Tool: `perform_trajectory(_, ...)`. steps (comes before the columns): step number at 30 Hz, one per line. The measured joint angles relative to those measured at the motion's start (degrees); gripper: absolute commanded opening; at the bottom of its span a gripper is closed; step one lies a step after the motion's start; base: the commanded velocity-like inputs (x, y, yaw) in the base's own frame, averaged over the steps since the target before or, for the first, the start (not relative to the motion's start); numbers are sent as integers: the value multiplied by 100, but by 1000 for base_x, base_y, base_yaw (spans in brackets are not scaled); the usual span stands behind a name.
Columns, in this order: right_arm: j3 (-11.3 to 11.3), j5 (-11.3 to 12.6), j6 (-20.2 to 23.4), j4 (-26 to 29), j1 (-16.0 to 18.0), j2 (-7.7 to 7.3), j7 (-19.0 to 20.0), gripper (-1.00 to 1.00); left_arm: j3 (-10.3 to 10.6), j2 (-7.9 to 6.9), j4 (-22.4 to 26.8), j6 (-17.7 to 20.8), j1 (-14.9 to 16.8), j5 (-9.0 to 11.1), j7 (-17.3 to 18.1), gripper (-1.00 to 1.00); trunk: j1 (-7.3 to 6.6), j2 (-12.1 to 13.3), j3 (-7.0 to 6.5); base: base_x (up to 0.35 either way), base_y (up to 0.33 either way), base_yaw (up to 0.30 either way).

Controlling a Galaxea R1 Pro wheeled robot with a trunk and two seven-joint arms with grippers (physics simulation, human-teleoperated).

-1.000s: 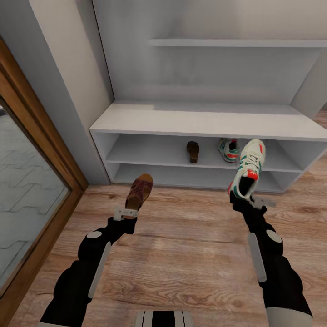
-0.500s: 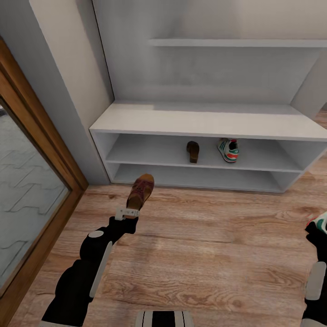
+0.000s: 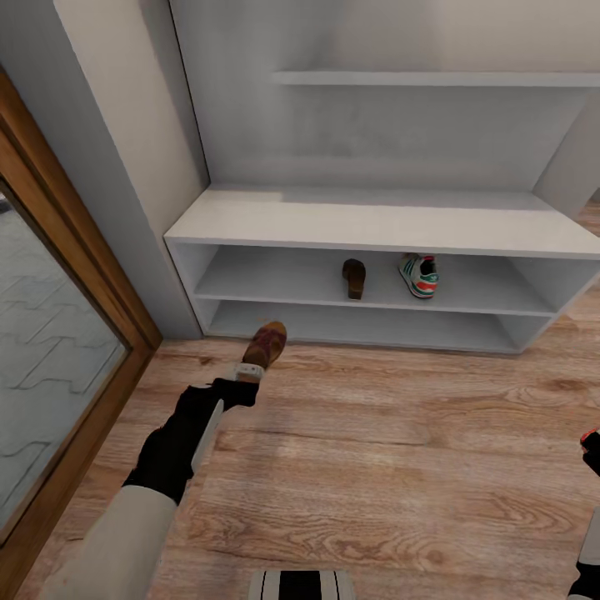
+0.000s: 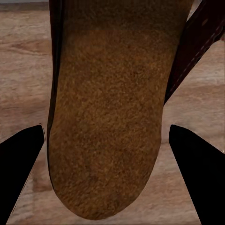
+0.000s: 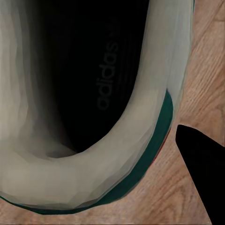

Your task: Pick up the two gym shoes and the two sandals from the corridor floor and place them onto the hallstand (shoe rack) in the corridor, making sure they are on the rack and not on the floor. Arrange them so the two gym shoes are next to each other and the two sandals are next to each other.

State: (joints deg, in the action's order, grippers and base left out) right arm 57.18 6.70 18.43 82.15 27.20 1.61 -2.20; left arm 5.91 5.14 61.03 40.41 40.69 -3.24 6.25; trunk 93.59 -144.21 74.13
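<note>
Two shoes already sit on the rack point(image 3: 250, 223), on its upper open shelf: a brown sandal point(image 3: 354, 278) and a white sneaker point(image 3: 419, 275), close together near the middle, the sneaker to the sandal's right.

From my head camera, my left pincer point(image 3: 249, 372) is stretched toward the rack's lower left corner with the second sandal point(image 3: 266, 344) in it, held by the heel. Its long axis runs away from me toward the rack, toe leading, and it hangs just in front of the bottom shelf over the plank floor point(image 3: 375, 450). The shelved sandal lies up and to the right of the one I carry, but I judge the coming move to be onto the bottom shelf at the rack's left, ending below and to the left of its mate. My left arm is clearly the nearer one to the rack. At the picture's right edge, well back from the rack, a dark bit of my right pincer point(image 3: 593, 450) shows with a touch of red.

From my left wrist, the sandal's tan footbed point(image 4: 105, 117) runs straight out between my two dark fingers point(image 4: 18, 164), which flank the heel; I take them as clamped on it.

From my right wrist, the second sneaker's point(image 5: 89, 187) heel opening fills the frame over floor, one finger point(image 5: 201, 164) beside it; that pincer appears clamped on the heel collar.
</note>
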Motion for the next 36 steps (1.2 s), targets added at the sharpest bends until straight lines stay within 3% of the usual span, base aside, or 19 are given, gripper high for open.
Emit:
perform_trajectory(4, -8, -6, 348, 18, 0, -3, 8, -100, -2, 4, -606, 2, 435, 16, 2, -100, 0, 0, 0, 0, 0, 0)
perform_trajectory(9, -13, -39, 510, 34, 0, 1, 4, -100, -10, 10, -887, 10, 820, 40, 5, -100, 0, 0, 0, 0, 0, 0)
perform_trajectory(14, -19, -318, 534, 38, 0, 10, 9, -100, -17, 8, -1225, 163, 1237, 42, 5, -100, 0, 0, 0, 0, 0, 0)
perform_trajectory(19, -25, -443, 536, 37, 0, 20, 4, -100, -17, 6, -1278, 309, 1333, 37, 3, -100, 0, 0, 0, 0, 0, 0)
perform_trajectory(30, -26, -464, 536, 37, 0, 21, 3, -100, -33, 5, -1278, 328, 1352, 46, 17, -100, 0, 0, 0, 0, 0, 0)
perform_trajectory(36, -26, -464, 537, 37, 0, 21, 2, -100, -57, 5, -1291, 336, 1609, 46, 16, -100, 0, 0, 0, 0, 0, 0)
